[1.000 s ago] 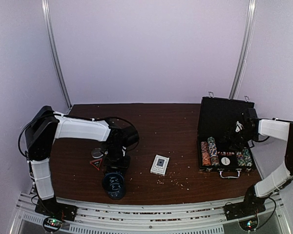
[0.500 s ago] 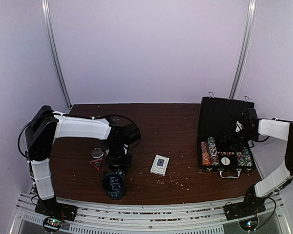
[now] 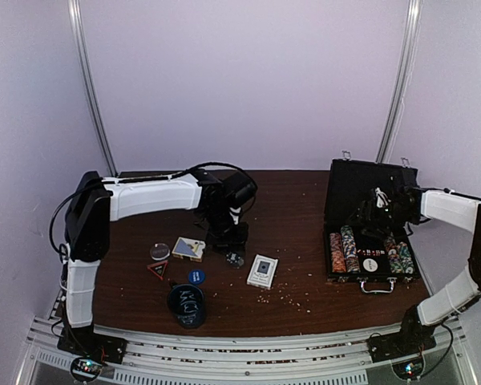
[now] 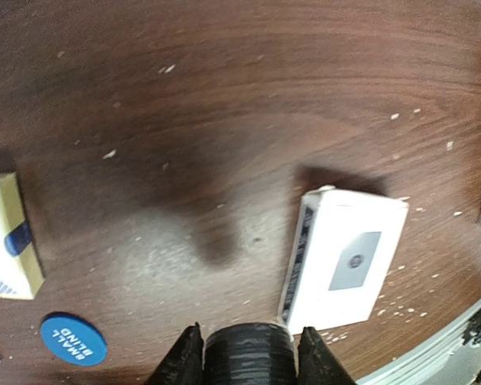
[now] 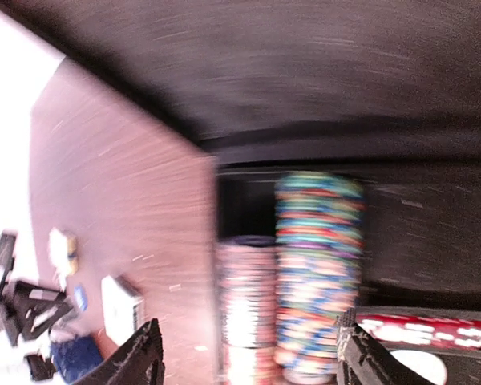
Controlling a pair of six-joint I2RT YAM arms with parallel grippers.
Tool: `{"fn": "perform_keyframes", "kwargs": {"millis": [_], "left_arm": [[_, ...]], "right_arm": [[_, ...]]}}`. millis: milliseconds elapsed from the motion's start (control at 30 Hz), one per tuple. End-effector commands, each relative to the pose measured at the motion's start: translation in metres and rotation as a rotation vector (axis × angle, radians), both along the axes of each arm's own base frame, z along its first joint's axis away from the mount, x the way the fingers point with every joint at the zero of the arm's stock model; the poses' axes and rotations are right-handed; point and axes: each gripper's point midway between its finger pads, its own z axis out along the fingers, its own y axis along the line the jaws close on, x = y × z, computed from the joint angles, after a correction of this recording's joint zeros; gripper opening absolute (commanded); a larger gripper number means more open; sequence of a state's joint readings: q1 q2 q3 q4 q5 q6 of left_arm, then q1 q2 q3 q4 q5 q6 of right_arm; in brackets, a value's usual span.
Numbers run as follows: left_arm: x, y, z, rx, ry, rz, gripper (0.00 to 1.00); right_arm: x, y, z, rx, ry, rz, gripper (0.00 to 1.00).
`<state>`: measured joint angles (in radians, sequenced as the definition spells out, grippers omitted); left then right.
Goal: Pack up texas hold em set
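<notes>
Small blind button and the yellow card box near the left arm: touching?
Apart. The left wrist view shows bare table between the blue small blind button and the yellow card box; the top view shows the same gap.

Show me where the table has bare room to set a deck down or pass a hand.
Free: the table between the white card deck and the case, and the far strip behind the left gripper, which grips a dark ribbed roll. Crowded: near left, where the cup, blue button, red triangle, clear disc and yellow box cluster.
</notes>
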<state>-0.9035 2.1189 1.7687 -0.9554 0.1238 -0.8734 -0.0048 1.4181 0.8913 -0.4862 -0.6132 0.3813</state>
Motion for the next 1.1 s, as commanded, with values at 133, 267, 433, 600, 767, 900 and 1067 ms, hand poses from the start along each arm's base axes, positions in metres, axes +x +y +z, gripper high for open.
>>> {"fn": "perform_keyframes", "kwargs": {"millis": [133,267,433,600,767,900,1067], "left_arm": [[0.033,-0.056,0.051,-0.283,-0.109,0.028,0.26],[0.045,-0.081,0.062,-0.443,-0.107,0.077,0.26],[0.045,-0.094,0.07,-0.54,-0.085,0.118,0.25],[0.039,-0.098,0.077,-0.603,-0.079,0.122,0.26],[0.029,-0.103,0.073,-0.613,-0.065,0.112,0.26],[0.023,-0.109,0.073,-0.636,-0.056,0.106,0.26],[0.016,-0.115,0.074,-0.649,-0.058,0.102,0.25]], "right_arm": [[0.006,0.094,0.065,0.112,-0.209,0.247,0.75],[-0.003,0.133,0.07,0.135,-0.245,0.318,0.76],[-0.018,0.165,0.059,0.087,-0.235,0.362,0.77],[-0.03,0.183,0.046,0.045,-0.222,0.386,0.77],[-0.043,0.199,0.033,0.032,-0.206,0.422,0.78],[-0.054,0.212,0.02,0.022,-0.175,0.461,0.78],[-0.065,0.219,0.004,0.012,-0.144,0.482,0.78]]}}
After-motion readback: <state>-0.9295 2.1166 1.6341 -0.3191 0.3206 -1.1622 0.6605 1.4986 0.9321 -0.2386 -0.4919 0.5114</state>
